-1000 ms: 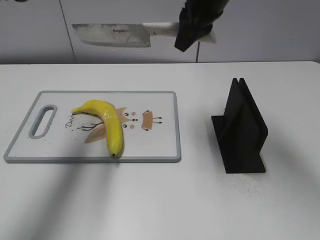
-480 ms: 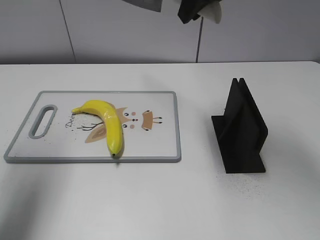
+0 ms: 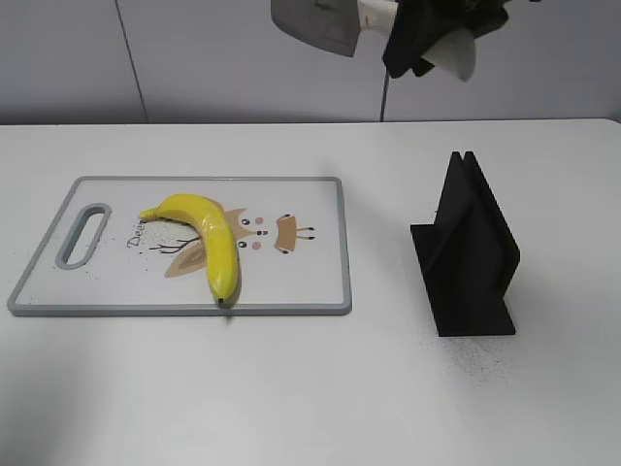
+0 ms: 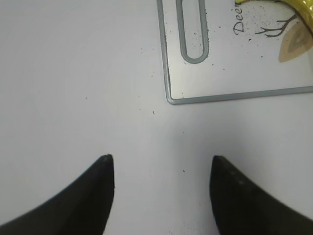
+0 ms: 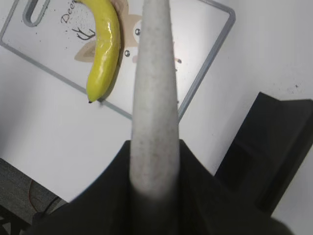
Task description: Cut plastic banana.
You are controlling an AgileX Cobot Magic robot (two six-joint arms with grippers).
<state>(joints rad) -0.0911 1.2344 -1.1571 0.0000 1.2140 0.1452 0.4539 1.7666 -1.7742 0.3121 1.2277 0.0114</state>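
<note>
A white counter [image 3: 320,388] runs back to a pale wall, and on it lie a grey-rimmed cutting board [image 3: 330,243] with a cartoon print and a black knife stand [image 3: 468,254], well apart from each other. The right claw [image 3: 412,39] hangs high above the counter near the wall, clamped on the pale handle of a cleaver [image 3: 315,24]; the blade sticks out to the claw's left in the exterior view, partly cut off by the top edge. In the right wrist view the cleaver [image 5: 152,98] rises edge-on out of the closed claw [image 5: 154,161]. The plastic banana [image 3: 207,240] lies on the cutting board far below the right claw and off to its left, whole, its dark tip resting near the board's front rim; the knife stand sits below the claw and a little to its right. In the right wrist view the plastic banana [image 5: 103,46] appears just left of the blade. The left claw [image 4: 159,196] hovers high over bare counter with its two dark fingers [image 4: 100,193] spread wide and nothing between them; the cutting board's handle corner [image 4: 188,49] lies ahead of it.
</note>
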